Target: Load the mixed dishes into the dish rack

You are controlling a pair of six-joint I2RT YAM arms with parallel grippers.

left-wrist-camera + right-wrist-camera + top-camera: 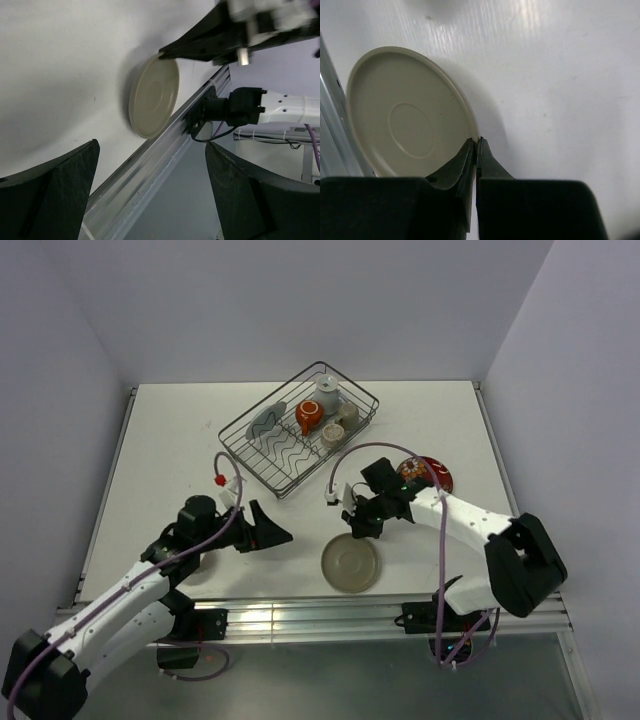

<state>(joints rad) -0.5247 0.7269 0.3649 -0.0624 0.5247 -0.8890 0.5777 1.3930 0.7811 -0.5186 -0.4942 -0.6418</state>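
While the left gripper [151,145] gapes open, the right gripper [477,141] pinches the rim of the plain olive-grey plate [410,120].

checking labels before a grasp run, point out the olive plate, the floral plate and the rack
olive plate [350,564], top view, centre of its face
floral plate [440,475], top view, its visible red part
rack [285,455], top view, bare wavy floor wires

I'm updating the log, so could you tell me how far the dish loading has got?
Done: orange-red mug and several cups sit in the dish rack. In hand: right gripper pinches the olive-grey plate by its rim; left gripper open. Left: that plate and the red floral plate.
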